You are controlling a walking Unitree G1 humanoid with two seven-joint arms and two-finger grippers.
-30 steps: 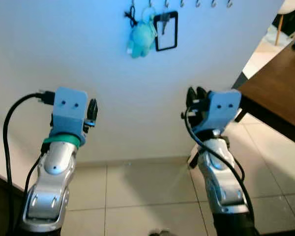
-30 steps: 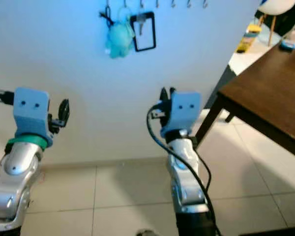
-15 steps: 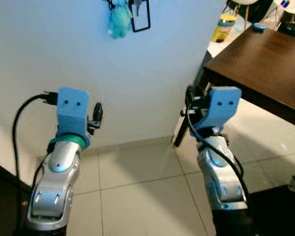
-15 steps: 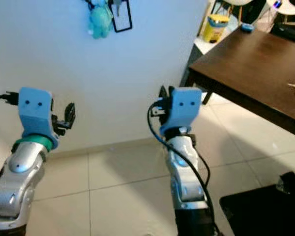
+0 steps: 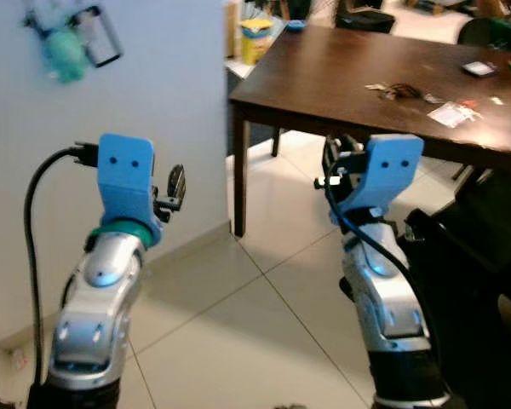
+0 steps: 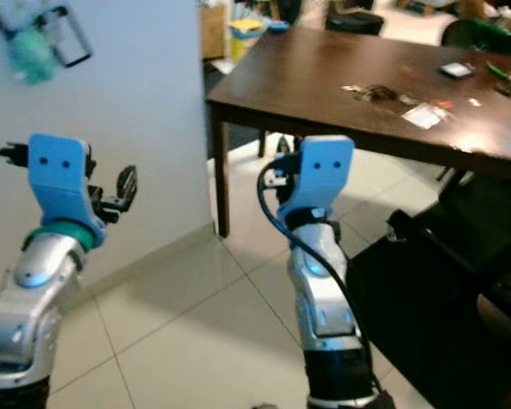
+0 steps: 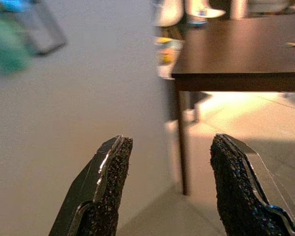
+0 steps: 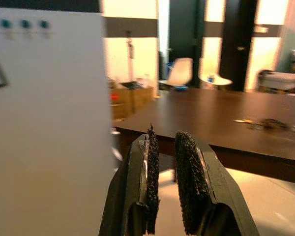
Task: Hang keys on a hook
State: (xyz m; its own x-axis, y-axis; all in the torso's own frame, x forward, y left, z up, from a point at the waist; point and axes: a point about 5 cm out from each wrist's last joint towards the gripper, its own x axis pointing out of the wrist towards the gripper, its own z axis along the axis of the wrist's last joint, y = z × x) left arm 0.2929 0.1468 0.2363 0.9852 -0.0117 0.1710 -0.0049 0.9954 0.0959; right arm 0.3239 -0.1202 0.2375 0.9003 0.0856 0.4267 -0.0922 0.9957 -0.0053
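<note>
Little of the task looks done: neither tool holds anything. The keys (image 5: 399,89) appear to be the small dark bunch lying on the dark wooden table (image 5: 324,68) at the upper right of the frame, near some white cards (image 5: 450,113); they are too small to make out for certain. The left tool (image 7: 169,191) is raised at the left of the frame with its fingers spread wide and nothing between them. The right tool (image 8: 163,184), held up at centre right, has its pads nearly pressed together, a thin gap between them, also empty. At the upper left, a teal plush toy (image 5: 64,64) and a black-framed tag (image 5: 102,44) hang on the white wall. By my reading, fetching the keys, carrying them to the wall and hooking them all remain.
</note>
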